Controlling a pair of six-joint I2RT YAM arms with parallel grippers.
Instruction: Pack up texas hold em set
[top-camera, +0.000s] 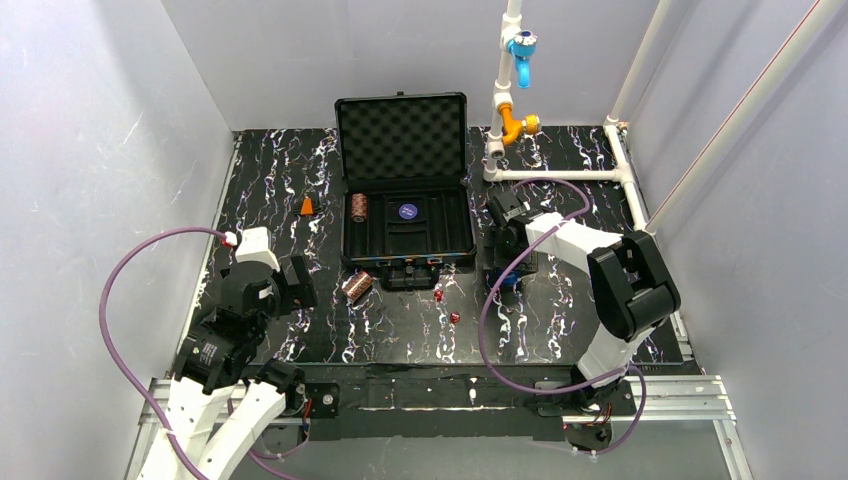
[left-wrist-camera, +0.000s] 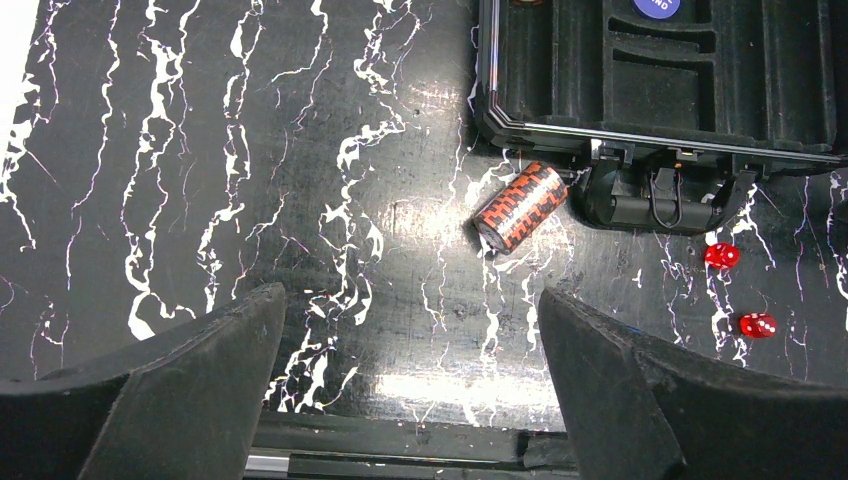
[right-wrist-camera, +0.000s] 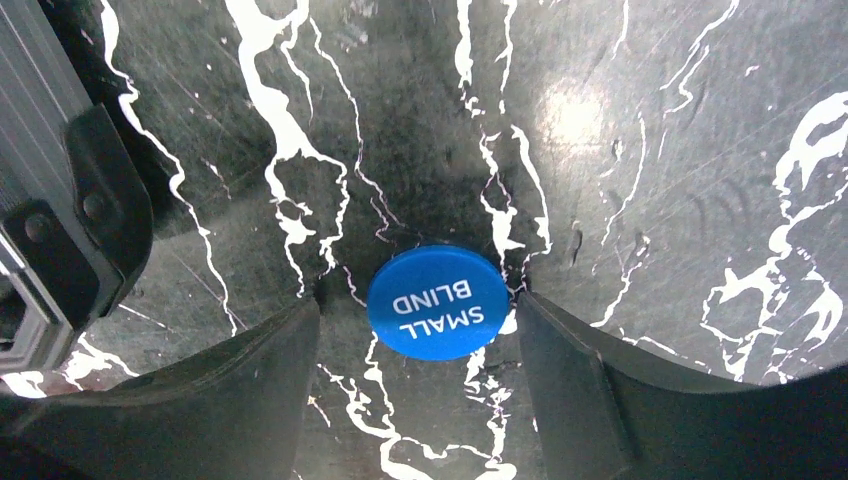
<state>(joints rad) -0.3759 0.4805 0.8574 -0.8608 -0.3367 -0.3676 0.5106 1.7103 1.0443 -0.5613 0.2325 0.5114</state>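
Right gripper (right-wrist-camera: 418, 300) fills the bottom of its own wrist view, fingers apart and bracketing the blue disc (right-wrist-camera: 438, 302), the one marked SMALL BLIND, which lies flat on the table. The pad at 3 o'clock looks about touching the rim. The one at 9 o'clock shows a clear gap, so I wouldn't call it clamped yet. From above, this is happening just off the case (top-camera: 455, 225) at roughly its 4 o'clock.

The case is open. It already has one chip stack (top-camera: 359, 207) and the other blue disc (top-camera: 407, 211) in the tray. A second chip stack (left-wrist-camera: 520, 207) lies on its side at the case's 7 o'clock, with two red dice (left-wrist-camera: 721, 255) near 5 o'clock. Left gripper (left-wrist-camera: 408, 295) hangs wide open to the left of that stack, holding nothing.

My take on the pickup: the disc is thin, so the fingertips probably need to sit right down on the table. I'd shift a hair toward 3 o'clock so both pads meet the rim together, otherwise it'll likely skate sideways. Close gently, lift straight up, then carry it toward 10 o'clock into the tray.
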